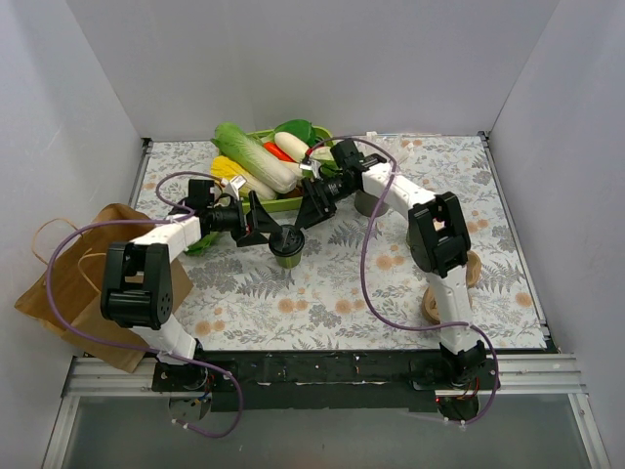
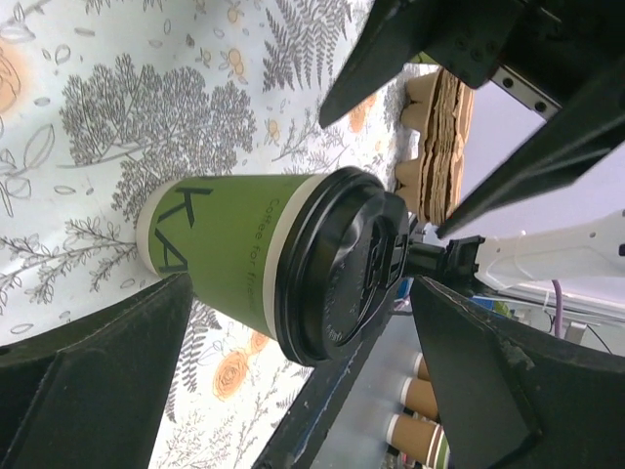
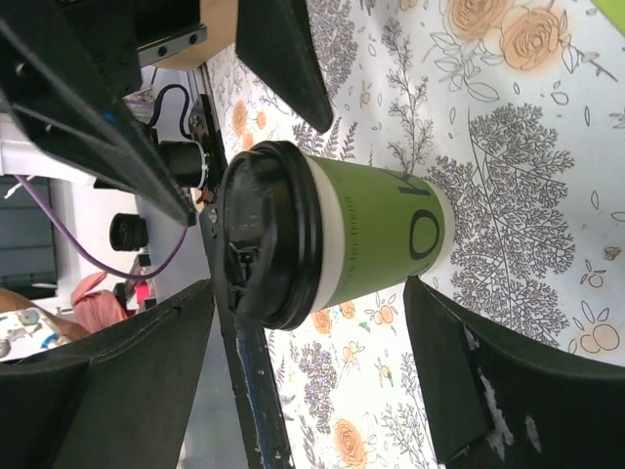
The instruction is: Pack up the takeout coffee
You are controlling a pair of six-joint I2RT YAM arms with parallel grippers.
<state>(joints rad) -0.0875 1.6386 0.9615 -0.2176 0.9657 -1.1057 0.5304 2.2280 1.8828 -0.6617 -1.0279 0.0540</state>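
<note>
The takeout coffee [image 1: 287,246], a green paper cup with a black lid, stands upright on the floral tablecloth near the middle. My left gripper [image 1: 270,233] comes at it from the left and is open. In the left wrist view the cup [image 2: 244,256] sits just beyond the wide-spread fingers [image 2: 88,391], untouched. My right gripper [image 1: 303,220] reaches in from behind the cup on the right and is also open. Its wrist view shows the cup [image 3: 376,239] just past the gap, with the fingers [image 3: 508,381] clear of it. Each wrist view shows the other gripper's black fingers beyond the cup.
A brown paper bag [image 1: 78,278] lies at the table's left edge. A green tray [image 1: 283,203] of vegetables sits at the back, with a grey holder [image 1: 371,203] beside it. Cardboard cup carriers [image 1: 439,298] stand at the right, behind my right arm.
</note>
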